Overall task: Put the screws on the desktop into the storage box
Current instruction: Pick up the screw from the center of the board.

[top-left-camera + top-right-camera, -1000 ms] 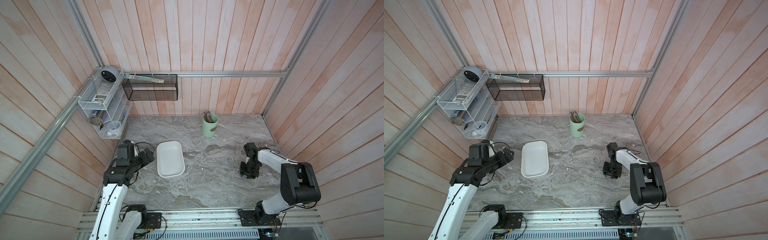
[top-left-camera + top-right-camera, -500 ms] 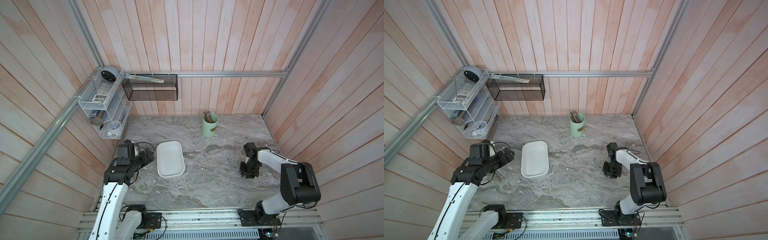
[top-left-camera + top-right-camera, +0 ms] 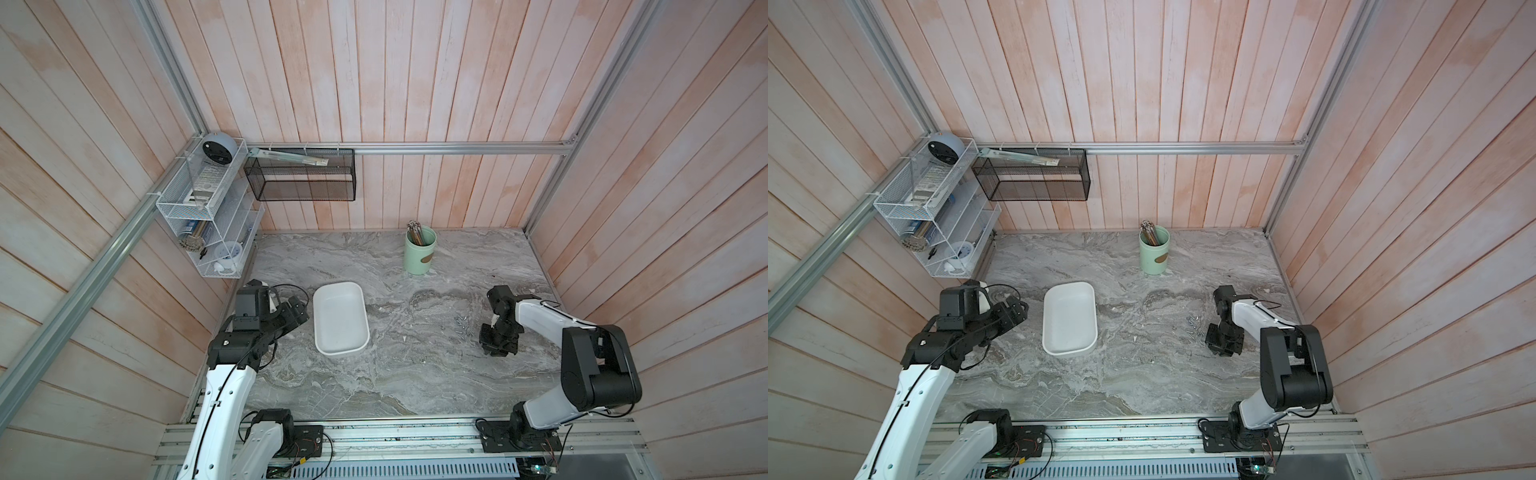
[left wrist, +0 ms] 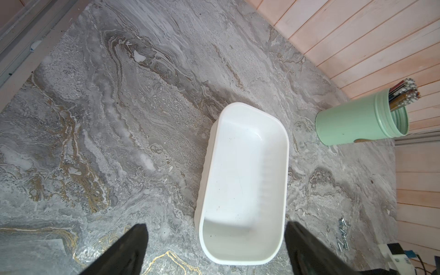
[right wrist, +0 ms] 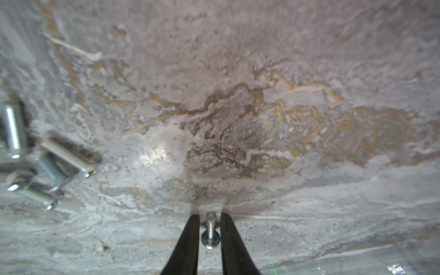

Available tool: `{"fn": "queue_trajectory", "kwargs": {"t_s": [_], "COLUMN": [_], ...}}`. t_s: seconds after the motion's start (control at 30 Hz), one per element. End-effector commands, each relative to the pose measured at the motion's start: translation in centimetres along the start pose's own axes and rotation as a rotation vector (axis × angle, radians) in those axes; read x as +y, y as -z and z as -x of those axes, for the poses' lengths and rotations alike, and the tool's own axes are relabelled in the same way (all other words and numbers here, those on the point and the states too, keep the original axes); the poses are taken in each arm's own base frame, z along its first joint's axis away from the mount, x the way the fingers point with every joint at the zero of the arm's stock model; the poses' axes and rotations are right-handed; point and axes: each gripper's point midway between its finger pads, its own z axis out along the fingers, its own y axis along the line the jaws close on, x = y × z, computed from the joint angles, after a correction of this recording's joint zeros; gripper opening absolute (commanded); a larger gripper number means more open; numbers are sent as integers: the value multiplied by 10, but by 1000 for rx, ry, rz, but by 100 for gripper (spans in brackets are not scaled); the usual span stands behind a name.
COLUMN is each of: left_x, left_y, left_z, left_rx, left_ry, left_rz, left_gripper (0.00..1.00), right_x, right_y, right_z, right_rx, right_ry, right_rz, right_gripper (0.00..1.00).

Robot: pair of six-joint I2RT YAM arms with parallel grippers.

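No legible text anywhere; brown patch [image 3: 424, 260] on green cup [image 3: 417, 248] unreadable.

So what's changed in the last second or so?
The right end effector narrowed its jaws around one screw lying on the desktop; whether it grips yet is unclear. The open left end effector, the white box and the other screws stayed put.

Lab test booth: plank walls [image 3: 415, 83], aluminium framing [image 3: 457, 148] (arms [image 3: 540, 316] on a rail [image 3: 395, 433]), marble-patterned desktop [image 3: 415, 374].
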Motion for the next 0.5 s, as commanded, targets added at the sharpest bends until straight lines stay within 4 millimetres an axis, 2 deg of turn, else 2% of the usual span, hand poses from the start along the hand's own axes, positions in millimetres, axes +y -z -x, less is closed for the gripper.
{"fn": "queue_trajectory", "kwargs": {"t_s": [0.0, 0.1, 0.47], "left_x": [4, 5, 5], "left_y": [-2, -2, -5], "left_z": [2, 2, 1], "left_rx": [-11, -9, 3], "left_ry": [4, 6, 11], "left_rz": [17, 23, 26], "left_gripper": [96, 96, 96], "right_x": [4, 5, 6], "right_y": [-11, -10, -3], "right_z": [-2, 0, 6], "right_rx": [7, -5, -43], "right_ry": [10, 9, 16], "right_rz": [23, 30, 63], "right_gripper": [19, 14, 6]}}
